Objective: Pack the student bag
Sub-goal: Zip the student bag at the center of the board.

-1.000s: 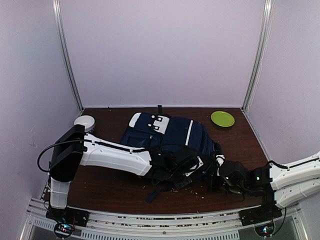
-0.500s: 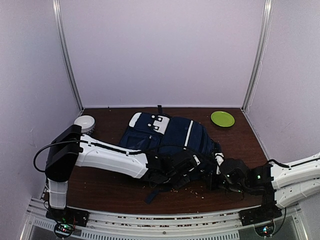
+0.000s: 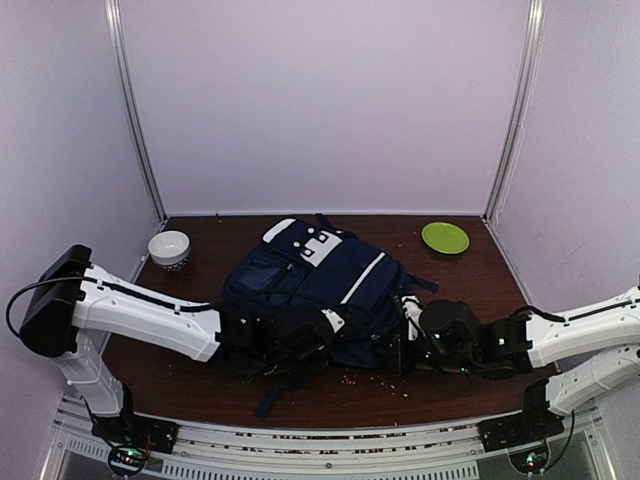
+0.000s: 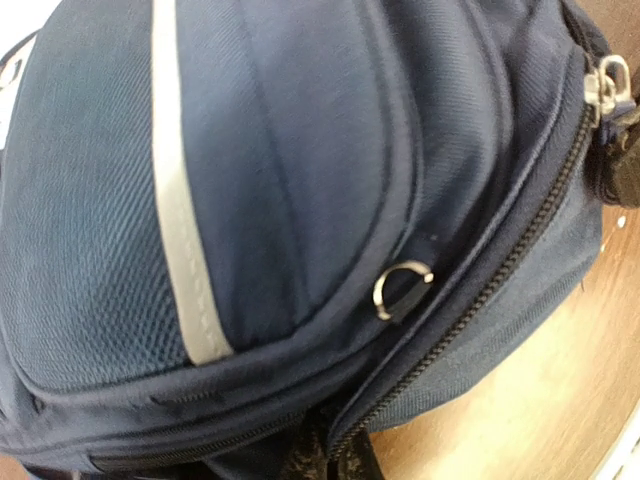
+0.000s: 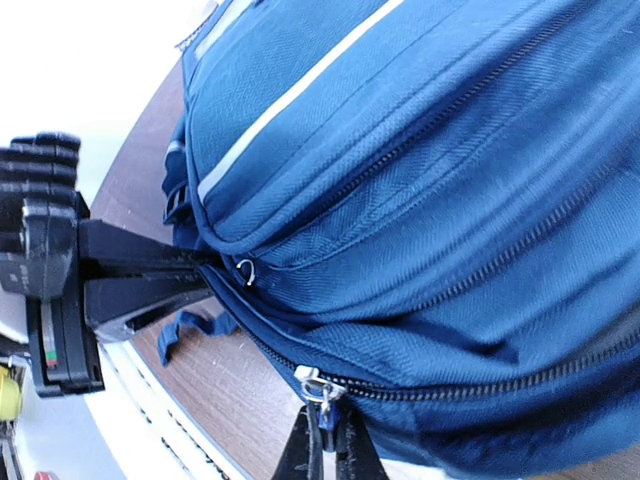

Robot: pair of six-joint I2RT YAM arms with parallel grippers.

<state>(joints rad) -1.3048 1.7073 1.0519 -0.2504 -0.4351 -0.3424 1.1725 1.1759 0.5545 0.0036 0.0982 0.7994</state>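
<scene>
You have the student bag [image 3: 320, 285] lying on the dark wooden table [image 3: 190, 385]. Its white patch with buckles [image 3: 318, 243] is at the end far from the arm bases, and its zipped side is toward them. Both grippers are at that near side of the bag.

The left gripper [image 5: 205, 272] reaches the bag from the left. Its two fingers are pressed together on a fold of the bag's fabric at a seam, just beside a small metal ring [image 4: 400, 290]. In the left wrist view the bag fills almost everything, and one white trim stripe [image 4: 180, 200] runs along the panel beside the ring.

The right gripper [image 5: 325, 432] is at the bag's near right corner. Its fingers are clenched on the metal zipper pull [image 5: 312, 385].

A dark strap [image 3: 268, 400] hangs out from the bag's near left side onto the table. Some small crumbs [image 3: 372, 380] lie just in front of the bag. A green plate [image 3: 445, 237] is beyond the bag's far right corner, and a white bowl [image 3: 169, 247] stands at the bag's far left. Both are apart from the bag.
</scene>
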